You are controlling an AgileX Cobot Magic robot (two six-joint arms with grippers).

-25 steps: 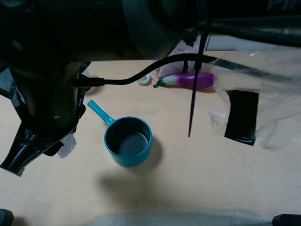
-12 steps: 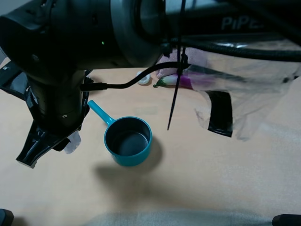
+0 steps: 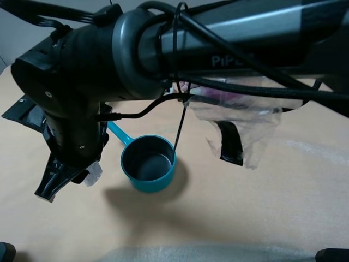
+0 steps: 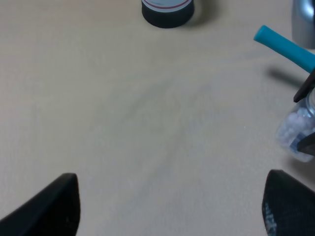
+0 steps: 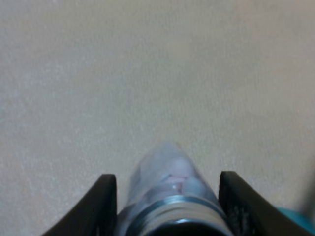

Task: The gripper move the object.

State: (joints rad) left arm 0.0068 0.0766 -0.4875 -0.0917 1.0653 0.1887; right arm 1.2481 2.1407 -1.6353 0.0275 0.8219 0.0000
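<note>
Right now my gripper [image 5: 172, 216] is clamped on the glass shaker [image 5: 166, 179] with whitish-pink grains inside, over the desk [image 5: 147, 73]; near it, the teal pot [image 3: 155, 184] stands empty.

- A pale beige, wood-toned tabletop [image 3: 262, 218] fills nearly the whole scene, its surface matte.
- A plain grey wall [image 3: 11, 41] shows behind the far left corner.
- The light is soft and diffuse; a blurred shadow [image 3: 136, 203] lies on the tabletop.
</note>
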